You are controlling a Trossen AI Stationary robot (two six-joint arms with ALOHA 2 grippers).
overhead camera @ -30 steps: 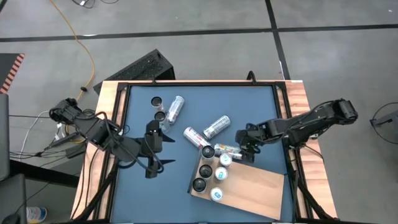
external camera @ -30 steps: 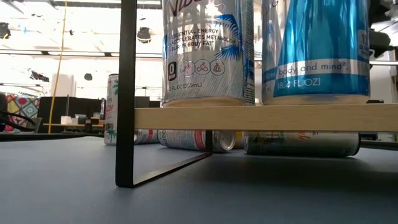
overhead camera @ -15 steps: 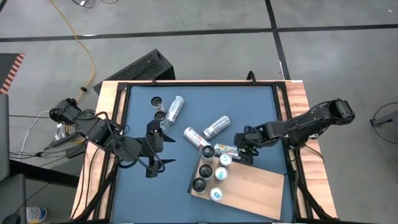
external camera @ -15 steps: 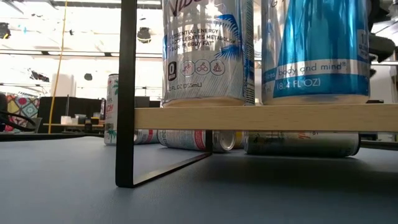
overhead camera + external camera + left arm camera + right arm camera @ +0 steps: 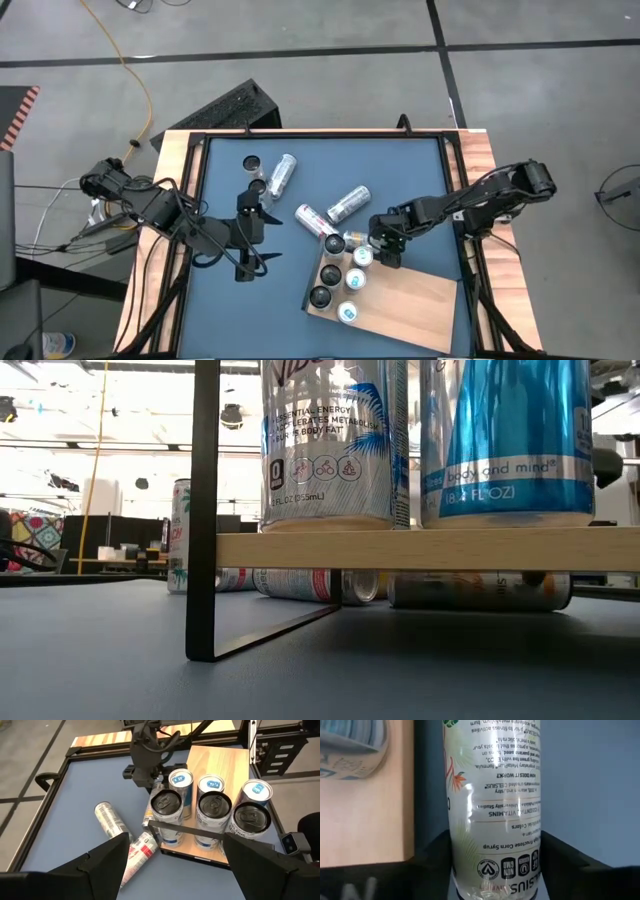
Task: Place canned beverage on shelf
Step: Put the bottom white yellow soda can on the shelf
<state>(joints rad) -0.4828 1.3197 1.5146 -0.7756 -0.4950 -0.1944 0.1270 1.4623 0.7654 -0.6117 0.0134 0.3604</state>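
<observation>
Grasp step: right end effector (image 5: 384,243) straddles, jaws narrowing, the lying Celsius can (image 5: 492,810) at the shelf's (image 5: 410,300) 12 o'clock edge; next, pinch and upright; left end effector (image 5: 243,247) idles spread.

Grey tiled floor (image 5: 330,25), yellow cable (image 5: 128,70), bright ceiling lights (image 5: 120,420)
</observation>
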